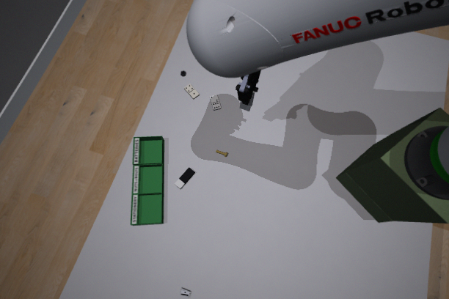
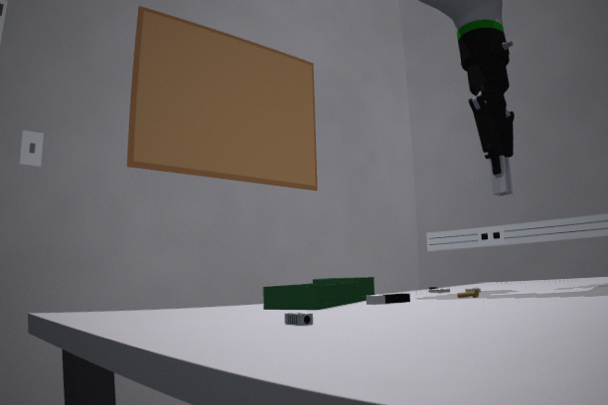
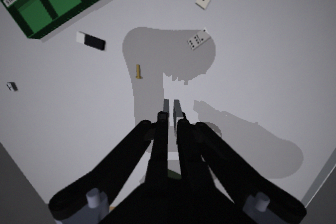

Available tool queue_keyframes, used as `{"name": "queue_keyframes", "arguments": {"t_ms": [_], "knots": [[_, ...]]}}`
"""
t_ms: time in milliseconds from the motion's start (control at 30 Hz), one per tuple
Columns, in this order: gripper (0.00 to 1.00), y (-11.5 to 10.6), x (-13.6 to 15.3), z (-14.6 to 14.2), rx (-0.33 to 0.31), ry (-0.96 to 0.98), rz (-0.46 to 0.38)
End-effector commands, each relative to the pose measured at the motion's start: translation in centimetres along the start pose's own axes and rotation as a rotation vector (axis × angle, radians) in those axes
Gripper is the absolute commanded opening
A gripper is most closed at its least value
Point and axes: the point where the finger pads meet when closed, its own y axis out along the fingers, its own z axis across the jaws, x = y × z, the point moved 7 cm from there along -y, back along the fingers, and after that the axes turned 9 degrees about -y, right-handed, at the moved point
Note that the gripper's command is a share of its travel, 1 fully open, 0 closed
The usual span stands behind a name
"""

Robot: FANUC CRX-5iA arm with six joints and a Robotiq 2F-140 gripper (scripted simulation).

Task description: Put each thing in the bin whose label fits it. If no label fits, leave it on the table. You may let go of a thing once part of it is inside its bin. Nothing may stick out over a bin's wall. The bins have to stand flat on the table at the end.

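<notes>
My gripper [image 1: 246, 106] [image 2: 502, 193] [image 3: 171, 107] is shut and empty, high above the table, right of the dominoes in the top view. The green three-part bin block [image 1: 163, 179] [image 2: 318, 298] [image 3: 35, 15] stands flat and empty, labelled BATTERIES, NUTS+BOLTS and STATIONERY. A brass bolt [image 1: 221, 152] [image 2: 468, 294] [image 3: 138, 71] lies right of it. A black and white eraser [image 1: 185, 178] [image 2: 388, 299] [image 3: 91, 41] lies beside the bins. A metal sharpener [image 1: 185, 292] [image 2: 298, 319] [image 3: 12, 86] lies at the bottom. Two dominoes [image 1: 191, 91] [image 1: 216, 102] [image 3: 198, 39] and a small dark nut-like piece [image 1: 183, 73] lie above the bins.
The grey forearm [image 1: 238, 44] hangs over the top of the top view. The green robot base [image 1: 378, 183] stands at the right. The table's left edge runs just beyond the bins, with wooden floor beside it. The arm's shadow covers the bolt and one domino.
</notes>
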Motion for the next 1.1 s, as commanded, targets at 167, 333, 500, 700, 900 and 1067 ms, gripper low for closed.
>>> {"name": "queue_keyframes", "arguments": {"t_ms": [167,333,500,700,900,1067], "knots": [[0.15,-0.9,-2.8,-4.2,0.054,-0.089,0.039],[0.15,-1.3,-3.8,-5.9,0.054,-0.089,0.039],[0.15,-1.3,-3.8,-5.9,0.054,-0.089,0.039],[0.15,-0.9,-4.5,-6.1,0.055,-0.139,0.037],[0.15,1.3,-8.7,-7.7,0.060,-0.364,0.032],[0.15,2.4,-10.8,-8.5,0.060,-0.405,0.030]]}}
